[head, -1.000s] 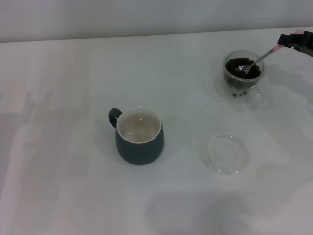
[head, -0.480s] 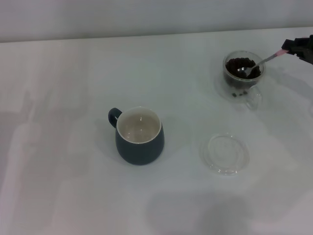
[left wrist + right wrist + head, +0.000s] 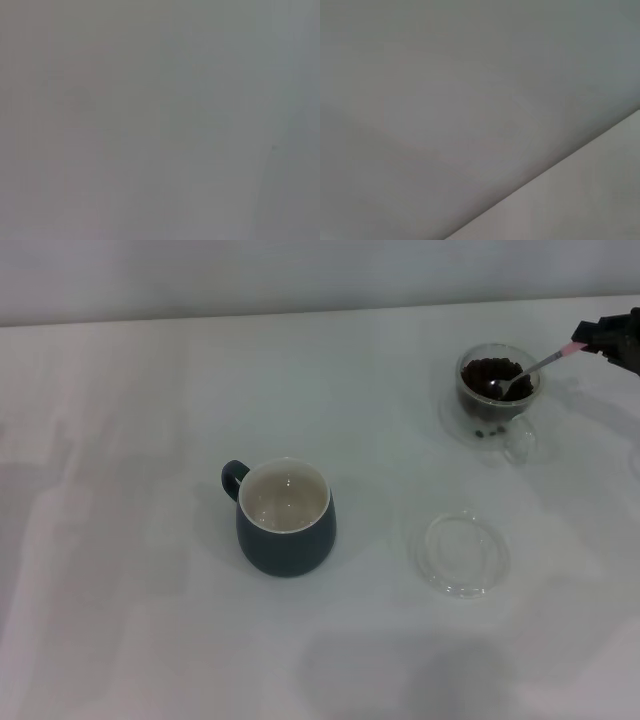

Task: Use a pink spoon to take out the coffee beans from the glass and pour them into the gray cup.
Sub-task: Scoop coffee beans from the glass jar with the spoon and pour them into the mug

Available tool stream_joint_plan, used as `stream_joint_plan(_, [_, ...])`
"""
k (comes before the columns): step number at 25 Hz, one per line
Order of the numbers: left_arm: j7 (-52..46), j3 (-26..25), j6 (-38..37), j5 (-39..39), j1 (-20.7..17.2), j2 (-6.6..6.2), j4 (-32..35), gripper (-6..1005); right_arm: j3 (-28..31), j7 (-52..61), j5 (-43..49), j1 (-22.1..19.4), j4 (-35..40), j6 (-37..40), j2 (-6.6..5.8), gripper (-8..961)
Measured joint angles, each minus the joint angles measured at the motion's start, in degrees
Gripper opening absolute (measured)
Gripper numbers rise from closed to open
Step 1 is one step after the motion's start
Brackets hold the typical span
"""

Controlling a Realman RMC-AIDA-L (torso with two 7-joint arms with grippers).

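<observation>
The glass (image 3: 497, 395) stands at the far right of the table, filled with coffee beans (image 3: 490, 373). The pink spoon (image 3: 535, 366) slants into it, its metal bowl down among the beans and its pink handle end up to the right. My right gripper (image 3: 605, 338) is at the right edge of the head view, shut on the handle end. The gray cup (image 3: 285, 517) stands near the middle, its cream inside empty and its handle pointing to the far left. My left gripper is out of view.
A flat clear glass saucer (image 3: 462, 553) lies to the right of the gray cup, nearer than the glass. The white table (image 3: 130, 440) stretches wide to the left. Both wrist views show only plain grey surface.
The right gripper has shifted slightly right and down, and the spoon's bowl has sunk deeper into the beans in the glass.
</observation>
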State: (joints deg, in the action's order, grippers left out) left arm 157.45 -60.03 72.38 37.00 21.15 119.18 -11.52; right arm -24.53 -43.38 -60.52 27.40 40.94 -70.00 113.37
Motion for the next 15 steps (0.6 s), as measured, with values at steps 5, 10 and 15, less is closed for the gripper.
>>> stream_joint_plan(5, [0.0,0.0,0.1,0.0,0.2,0.0,0.0,818,-0.1,2.2,0.0,0.0,-0.2,0.3,-0.21,145])
stream_joint_plan(10, [0.0,0.0,0.3,0.0,1.0,-0.01,0.0,818,0.1,3.4,0.0,-0.3,-1.8,1.1,-0.38,144])
stream_joint_plan(15, [0.1,0.0,0.4,0.0,1.4,-0.08,0.0,819,0.4,4.6,-0.2,0.0,-4.5,2.3,-1.15,144])
